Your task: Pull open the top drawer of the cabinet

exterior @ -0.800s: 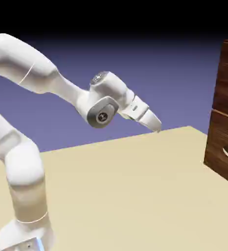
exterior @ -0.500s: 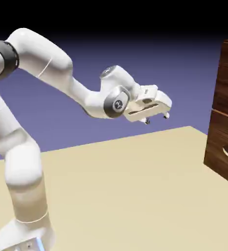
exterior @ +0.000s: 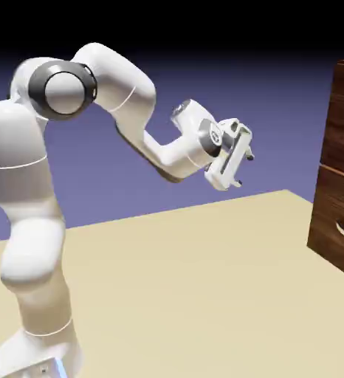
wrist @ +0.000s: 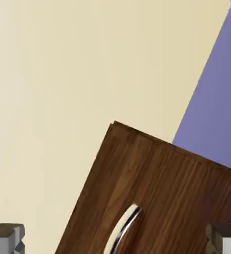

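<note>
Well apart from the cabinet [exterior: 341, 170], the claw [exterior: 243, 168] hangs spread, empty.

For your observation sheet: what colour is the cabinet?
Dark brown wood grain cabinet, clearest in the hand view.

The arm's shoulder and elbow now stand higher than before, folded upright over the base. The claw [exterior: 243, 167] sits higher, rolled so its open fingers stack nearly vertically, facing right toward the cabinet [exterior: 341, 170].
</note>
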`<control>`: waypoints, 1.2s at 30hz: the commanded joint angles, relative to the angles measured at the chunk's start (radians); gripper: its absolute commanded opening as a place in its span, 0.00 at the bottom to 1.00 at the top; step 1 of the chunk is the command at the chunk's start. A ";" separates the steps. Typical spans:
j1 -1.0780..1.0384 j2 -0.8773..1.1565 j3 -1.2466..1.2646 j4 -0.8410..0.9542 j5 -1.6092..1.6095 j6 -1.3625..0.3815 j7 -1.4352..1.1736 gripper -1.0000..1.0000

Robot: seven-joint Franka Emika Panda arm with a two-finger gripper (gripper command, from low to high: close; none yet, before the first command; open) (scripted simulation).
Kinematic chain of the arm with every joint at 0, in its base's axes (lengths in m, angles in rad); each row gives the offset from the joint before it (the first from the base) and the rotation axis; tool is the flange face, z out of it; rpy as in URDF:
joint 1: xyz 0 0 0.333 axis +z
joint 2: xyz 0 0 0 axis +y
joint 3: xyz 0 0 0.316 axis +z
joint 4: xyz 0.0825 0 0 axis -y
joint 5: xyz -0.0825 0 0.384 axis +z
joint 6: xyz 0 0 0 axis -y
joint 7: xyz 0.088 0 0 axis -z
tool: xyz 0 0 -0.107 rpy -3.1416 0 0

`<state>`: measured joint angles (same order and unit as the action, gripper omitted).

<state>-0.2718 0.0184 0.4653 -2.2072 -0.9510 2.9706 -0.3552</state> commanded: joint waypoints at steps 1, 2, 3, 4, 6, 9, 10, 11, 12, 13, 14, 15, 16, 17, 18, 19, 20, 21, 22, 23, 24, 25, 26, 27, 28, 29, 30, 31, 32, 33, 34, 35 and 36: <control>-0.013 0.023 0.018 0.024 -0.038 -0.003 -0.044 0.50; -0.024 0.047 0.037 0.048 -0.076 -0.005 -0.087 0.50; -0.035 0.070 0.055 0.072 -0.113 -0.008 -0.131 0.50; -0.047 0.093 0.074 0.096 -0.151 -0.011 -0.174 0.50; -0.069 0.140 0.111 0.144 -0.226 -0.016 -0.261 0.50; -0.103 0.210 0.166 0.215 -0.340 -0.024 -0.391 0.50; -0.115 0.233 0.185 0.239 -0.377 -0.026 -0.435 0.50; -0.126 0.257 0.203 0.263 -0.415 -0.029 -0.478 0.50; -0.137 0.280 0.222 0.287 -0.453 -0.032 -0.522 0.50; -0.149 0.304 0.240 0.311 -0.490 -0.034 -0.565 0.50; -0.160 0.327 0.258 0.335 -0.528 -0.037 -0.609 0.50; -0.171 0.350 0.277 0.359 -0.566 -0.040 -0.652 0.50; -0.183 0.374 0.295 0.383 -0.604 -0.042 -0.696 0.50; -0.194 0.397 0.314 0.407 -0.641 -0.045 -0.739 0.50; -0.205 0.420 0.332 0.430 -0.679 -0.047 -0.783 0.50; -0.216 0.444 0.351 0.454 -0.717 -0.050 -0.826 0.50; -0.228 0.467 0.369 0.478 -0.755 -0.053 -0.870 0.50; -0.239 0.490 0.388 0.502 -0.792 -0.055 -0.913 0.50; -0.250 0.514 0.406 0.526 -0.830 -0.058 -0.957 0.50; -0.262 0.537 0.425 0.550 -0.868 -0.061 -1.000 0.50; -0.273 0.560 0.443 0.574 -0.905 -0.063 -1.044 0.50; -0.284 0.584 0.462 0.598 -0.943 -0.066 -1.087 0.50; -0.296 0.607 0.480 0.622 -0.981 -0.069 -1.131 0.50; -0.307 0.630 0.498 0.646 -1.019 -0.071 -1.174 0.50; -0.318 0.654 0.517 0.670 -1.056 -0.074 -1.218 0.50; -0.330 0.677 0.535 0.694 -1.094 -0.076 -1.261 0.50; -0.341 0.700 0.554 0.717 -1.132 -0.079 -1.305 0.50; -0.352 0.724 0.572 0.741 -1.170 -0.082 -1.348 0.50; -0.364 0.747 0.591 0.765 -1.207 -0.084 -1.392 0.50; -0.375 0.770 0.609 0.789 -1.245 -0.087 -1.435 0.50; -0.386 0.794 0.628 0.813 -1.283 -0.090 -1.479 0.50; -0.398 0.817 0.646 0.837 -1.320 -0.092 -1.522 0.50; -0.409 0.840 0.665 0.861 -1.358 -0.095 -1.566 0.50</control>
<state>-0.6806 0.8588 1.1299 -1.3464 -2.3091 2.8757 -1.9208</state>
